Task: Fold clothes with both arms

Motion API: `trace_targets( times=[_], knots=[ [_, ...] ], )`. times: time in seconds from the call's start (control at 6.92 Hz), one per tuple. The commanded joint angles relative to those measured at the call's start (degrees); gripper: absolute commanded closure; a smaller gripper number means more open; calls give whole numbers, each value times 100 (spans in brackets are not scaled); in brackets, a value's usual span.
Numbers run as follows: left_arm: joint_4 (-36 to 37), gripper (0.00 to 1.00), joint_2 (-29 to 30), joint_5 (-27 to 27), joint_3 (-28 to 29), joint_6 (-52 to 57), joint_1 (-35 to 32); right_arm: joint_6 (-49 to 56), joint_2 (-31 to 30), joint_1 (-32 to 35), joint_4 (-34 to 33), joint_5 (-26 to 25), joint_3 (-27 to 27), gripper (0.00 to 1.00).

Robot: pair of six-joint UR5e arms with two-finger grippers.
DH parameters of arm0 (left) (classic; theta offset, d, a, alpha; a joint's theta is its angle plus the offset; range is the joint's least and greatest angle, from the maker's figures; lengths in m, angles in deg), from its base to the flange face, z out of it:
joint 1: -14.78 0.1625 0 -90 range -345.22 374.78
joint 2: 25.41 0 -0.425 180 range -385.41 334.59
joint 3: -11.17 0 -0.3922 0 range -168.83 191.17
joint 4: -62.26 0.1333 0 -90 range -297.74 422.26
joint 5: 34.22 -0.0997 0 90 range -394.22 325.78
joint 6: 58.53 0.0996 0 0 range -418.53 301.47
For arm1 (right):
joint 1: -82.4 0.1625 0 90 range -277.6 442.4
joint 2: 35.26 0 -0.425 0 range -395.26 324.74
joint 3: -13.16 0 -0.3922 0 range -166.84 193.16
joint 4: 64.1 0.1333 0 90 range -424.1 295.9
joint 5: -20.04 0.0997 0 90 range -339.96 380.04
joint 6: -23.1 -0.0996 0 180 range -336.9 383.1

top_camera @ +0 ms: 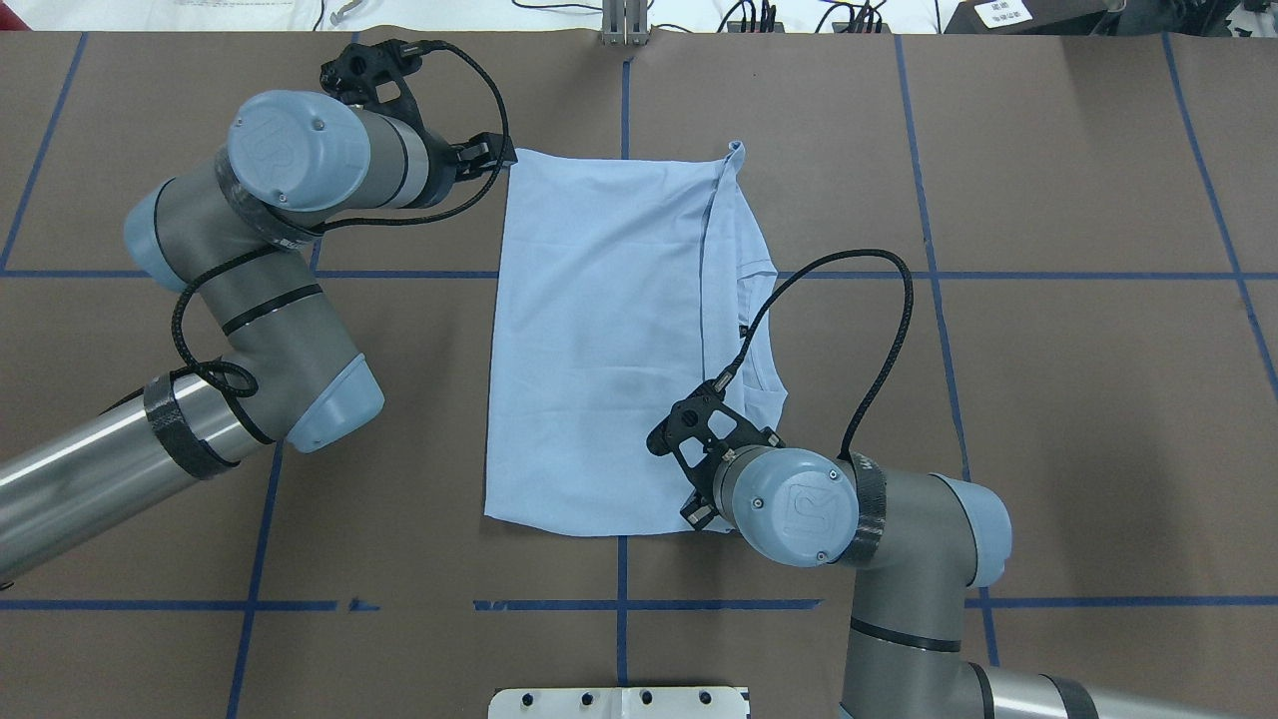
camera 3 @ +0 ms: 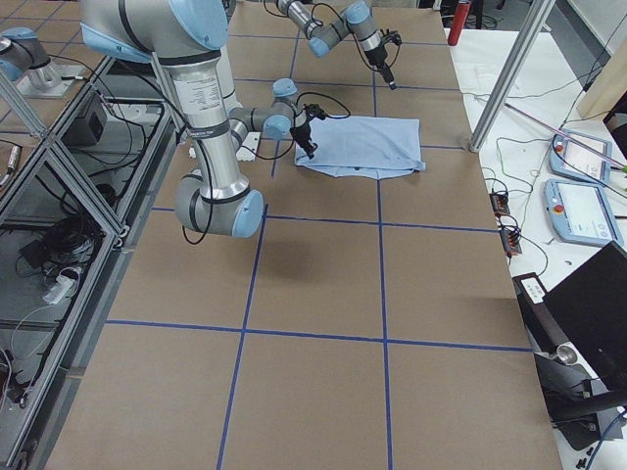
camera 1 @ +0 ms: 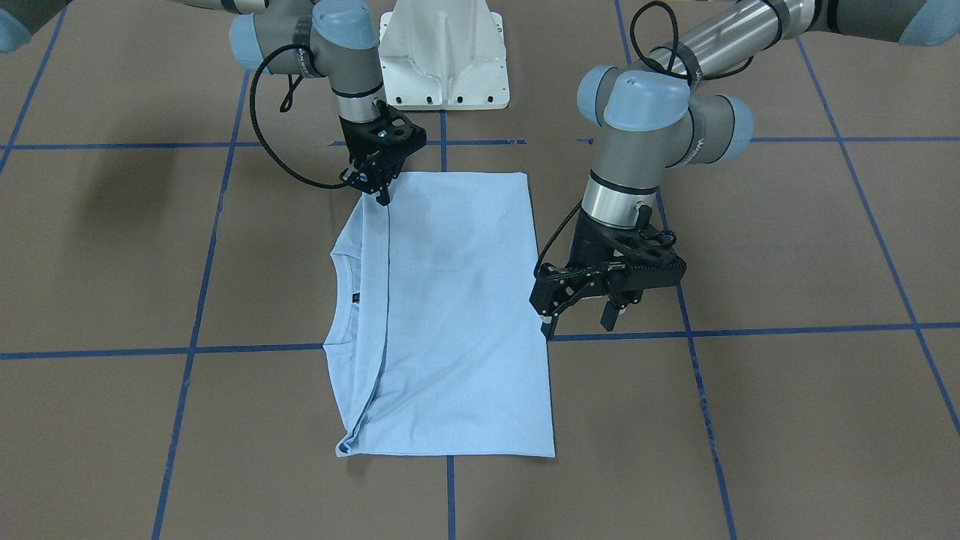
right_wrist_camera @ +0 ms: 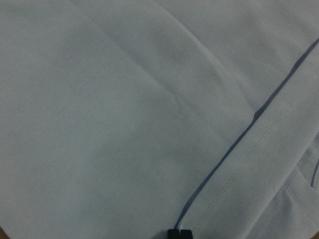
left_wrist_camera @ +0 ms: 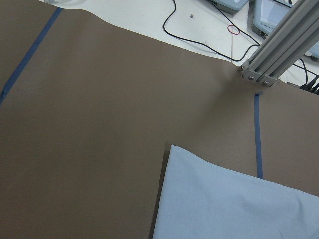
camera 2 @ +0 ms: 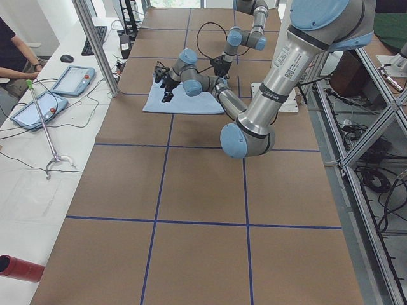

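The pale blue T-shirt (camera 1: 457, 315) lies flat on the brown table, folded into a rectangle, with its collar and dark neck label (camera 1: 355, 298) showing past a folded-over edge. The chest print is hidden. It also shows in the overhead view (top_camera: 599, 340). My right gripper (camera 1: 382, 193) is down on the near corner of the folded-over edge, its fingers together on the cloth (right_wrist_camera: 124, 124). My left gripper (camera 1: 579, 322) is open and empty. It hovers above the table just outside the shirt's far corner (left_wrist_camera: 224, 204), beside it in the overhead view (top_camera: 489, 155).
The white pedestal (camera 1: 442, 60) stands at the robot's side of the table. Blue tape lines (camera 1: 450, 139) grid the brown surface. An aluminium post (left_wrist_camera: 279, 45) and cables stand past the far edge. Tablets (camera 2: 70, 79) lie on the side bench.
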Motion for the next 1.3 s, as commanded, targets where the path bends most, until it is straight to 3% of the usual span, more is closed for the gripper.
trace_targets(
  times=[0.0, 0.14, 0.58, 0.72, 0.87, 1.01, 1.16],
  knots=[
    [0, 0, 32, 0, -3, -70, 0, -64, -148, 225, 3, 272, 92, 100],
    [0, 1, 32, 0, 15, -105, 0, -282, -427, 384, 3, 552, 293, 100],
    [-9, 1, -12, -26, 50, -106, 123, -2247, -1420, 394, 12, 1054, 908, 100],
    [-9, 1, -3, -26, 50, -106, 123, -2680, -1537, 411, 12, 1161, 1163, 93],
    [-9, 1, 6, -26, 50, -106, 123, -2693, -1468, 568, 12, 1205, 1148, 21],
    [-9, 1, -12, -18, 50, -97, 123, -2658, -1319, 796, 12, 1388, 1148, 0],
    [-9, 1, -20, -9, 50, -88, 123, -2658, -1231, 955, 29, 1564, 1139, 0]
  ],
)
